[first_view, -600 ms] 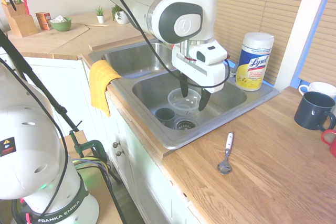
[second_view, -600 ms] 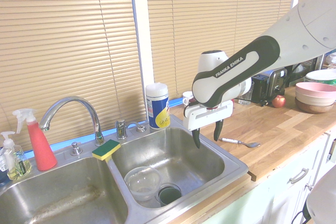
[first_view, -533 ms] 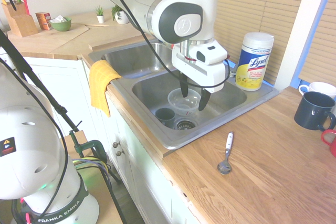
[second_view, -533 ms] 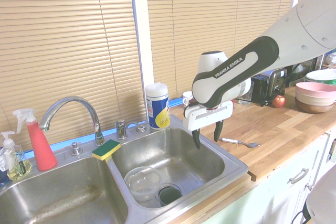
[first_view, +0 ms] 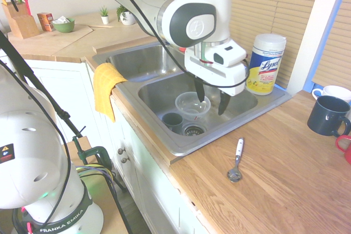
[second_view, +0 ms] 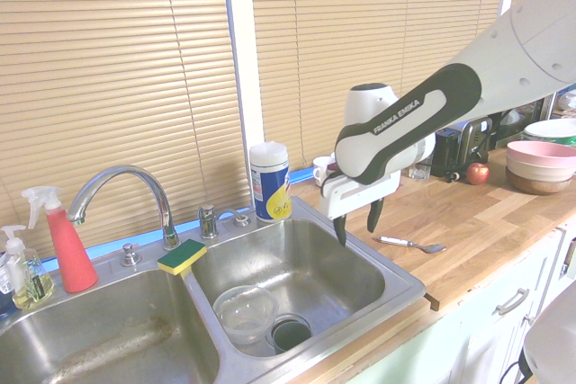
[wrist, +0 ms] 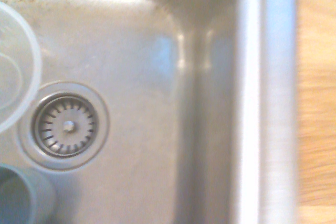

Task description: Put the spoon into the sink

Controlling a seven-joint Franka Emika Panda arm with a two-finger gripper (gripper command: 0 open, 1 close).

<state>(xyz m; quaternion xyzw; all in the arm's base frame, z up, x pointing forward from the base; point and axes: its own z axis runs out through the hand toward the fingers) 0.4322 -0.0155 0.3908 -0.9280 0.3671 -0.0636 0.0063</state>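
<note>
Gripper [first_view: 212,106]'s shifted toward the wooden countertop [first_view: 263,190], jaws wide and empty; only the first exterior view shows the yellow towel [first_view: 106,89].

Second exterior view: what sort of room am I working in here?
Most likely a kitchen: a two-basin stainless sink with an arched faucet, a sponge on the divider between the basins, and stacked bowls on the wooden counter.

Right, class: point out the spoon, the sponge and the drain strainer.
Spoon [first_view: 239,149]: first exterior view, on its white handle.
Sponge [second_view: 181,254]: second exterior view, on its green top.
Drain strainer [wrist: 69,126]: wrist view, on its central knob.
</note>
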